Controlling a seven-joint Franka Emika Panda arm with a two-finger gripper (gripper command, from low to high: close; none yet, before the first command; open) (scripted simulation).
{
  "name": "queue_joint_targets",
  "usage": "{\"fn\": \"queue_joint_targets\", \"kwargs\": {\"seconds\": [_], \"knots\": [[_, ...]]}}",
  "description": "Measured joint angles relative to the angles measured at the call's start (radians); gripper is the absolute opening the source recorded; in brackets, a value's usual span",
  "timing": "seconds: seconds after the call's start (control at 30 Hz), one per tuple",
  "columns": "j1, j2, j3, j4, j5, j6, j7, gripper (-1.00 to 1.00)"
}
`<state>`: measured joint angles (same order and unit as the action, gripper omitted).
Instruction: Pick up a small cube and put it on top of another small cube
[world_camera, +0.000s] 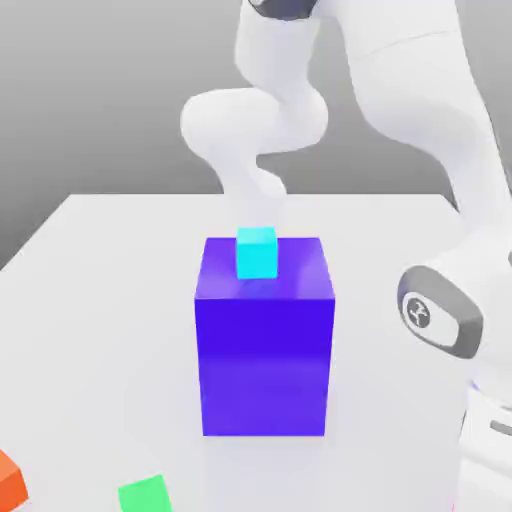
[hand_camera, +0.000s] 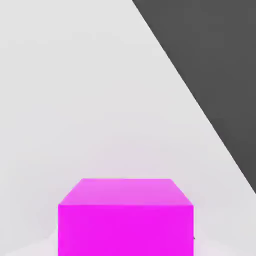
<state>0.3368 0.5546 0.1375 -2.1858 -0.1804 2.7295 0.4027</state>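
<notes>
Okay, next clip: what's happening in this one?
A white Franka arm reaches down to the right of a big blue-violet block in the middle of a white table. A small cyan cube sits on top of that block. The hand view shows a magenta cube close up on the table. A green cube and an orange cube lie near the table's front edge. No small cube sits on another yet.
</notes>
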Motion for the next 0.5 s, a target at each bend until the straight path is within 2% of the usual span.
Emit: {"fn": "queue_joint_targets", "kwargs": {"seconds": [0.13, 0.5], "knots": [[-0.024, -0.121, 0.029, -0.028, 0.037, -0.092, -0.025, -1.0], [-0.279, -0.282, -0.214, -0.128, 0.206, -0.149, 0.16, -1.0]]}}
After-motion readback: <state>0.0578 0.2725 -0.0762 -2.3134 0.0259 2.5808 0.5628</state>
